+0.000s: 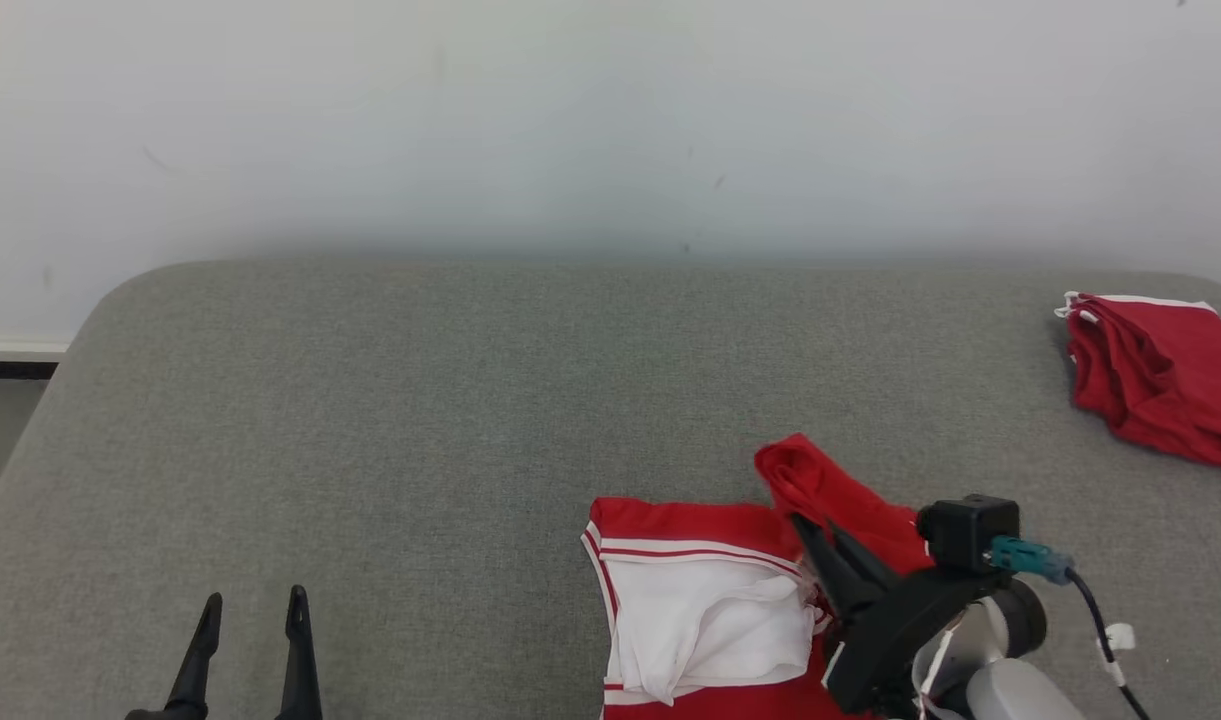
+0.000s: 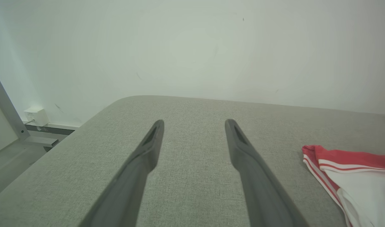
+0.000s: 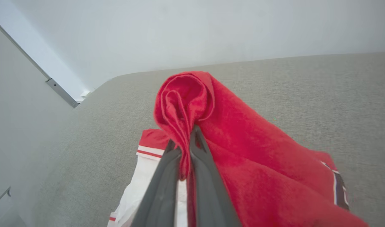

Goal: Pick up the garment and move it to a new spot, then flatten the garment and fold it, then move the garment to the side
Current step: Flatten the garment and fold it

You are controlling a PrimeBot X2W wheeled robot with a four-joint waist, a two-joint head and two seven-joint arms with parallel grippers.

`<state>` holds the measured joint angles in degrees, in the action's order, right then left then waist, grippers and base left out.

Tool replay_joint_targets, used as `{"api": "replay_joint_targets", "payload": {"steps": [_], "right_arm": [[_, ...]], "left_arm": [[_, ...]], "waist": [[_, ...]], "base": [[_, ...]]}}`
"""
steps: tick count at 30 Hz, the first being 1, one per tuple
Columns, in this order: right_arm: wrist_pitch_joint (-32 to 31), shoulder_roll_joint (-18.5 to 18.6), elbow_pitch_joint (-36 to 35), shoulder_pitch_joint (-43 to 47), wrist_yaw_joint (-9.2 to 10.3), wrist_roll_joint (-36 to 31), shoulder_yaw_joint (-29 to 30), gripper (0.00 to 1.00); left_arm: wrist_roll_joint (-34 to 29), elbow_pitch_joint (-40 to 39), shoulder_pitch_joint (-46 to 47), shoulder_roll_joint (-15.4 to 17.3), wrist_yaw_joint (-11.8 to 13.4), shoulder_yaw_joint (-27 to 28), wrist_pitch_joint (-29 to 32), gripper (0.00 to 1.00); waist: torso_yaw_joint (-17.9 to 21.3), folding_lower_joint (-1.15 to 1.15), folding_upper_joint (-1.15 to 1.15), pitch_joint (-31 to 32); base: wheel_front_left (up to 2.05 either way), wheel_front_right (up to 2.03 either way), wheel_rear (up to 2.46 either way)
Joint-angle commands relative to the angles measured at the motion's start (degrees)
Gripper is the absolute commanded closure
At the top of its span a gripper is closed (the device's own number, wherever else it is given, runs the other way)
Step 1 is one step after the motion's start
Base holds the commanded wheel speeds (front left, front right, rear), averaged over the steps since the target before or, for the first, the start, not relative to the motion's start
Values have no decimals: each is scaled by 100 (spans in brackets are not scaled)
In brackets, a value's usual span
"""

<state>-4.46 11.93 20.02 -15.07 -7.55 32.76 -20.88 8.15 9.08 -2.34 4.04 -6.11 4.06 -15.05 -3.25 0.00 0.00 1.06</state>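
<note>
Head view: garment point(image 1: 700, 600), red with white lining showing, lies partly folded at the near edge of the grey cushion point(image 1: 420, 420) on the robot's right. The frame bottom cuts it, so I can't call its long axis. Right gripper point(image 1: 815, 530) is clamped on a raised red fold at the garment's right side; the rest lies on the cushion. Left gripper point(image 1: 255, 597) is at lower left, fingers spread, holding nothing, well apart from the garment. Second red garment point(image 1: 1160, 380) is at the far right, apart from both.

Key relation: bare cushion runs left and ahead of the grip. My read is that the fold goes left over the white part on the right arm, which is the nearer one.

Left wrist view: fingers are wide apart over bare cushion. The garment's striped corner is at this view's right edge, near but not touching. This view adds a wall box point(image 2: 36, 116) past the cushion's corner.

Right wrist view: gives the pinch detail that the head view hides behind the fingers. Jaws are shut on a rolled red fold, and the roll pokes past the tips. Red cloth drapes right, with white lining below left. The bite looks thin, so it could slip on lift.
</note>
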Motion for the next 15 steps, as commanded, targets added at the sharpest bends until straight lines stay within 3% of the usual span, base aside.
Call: {"api": "replay_joint_targets", "payload": {"steps": [1,5,15], "right_arm": [[-82,-173,-165,85,14,-19,-67,100],[-186,-478,-290,113,14,-113,-210,100],[-142,-778,90,19,14,-259,-365,100]], "left_arm": [[-53,34,72,-24,-36,-14,-16,0],[-69,100,140,-37,-36,-81,-16,0],[-64,260,274,-49,-92,-177,-15,0]], "waist": [[-109,0,0,-20],[-255,0,0,-37],[-522,0,0,-84]], "base": [[0,0,0],[0,0,0],[0,0,0]]}}
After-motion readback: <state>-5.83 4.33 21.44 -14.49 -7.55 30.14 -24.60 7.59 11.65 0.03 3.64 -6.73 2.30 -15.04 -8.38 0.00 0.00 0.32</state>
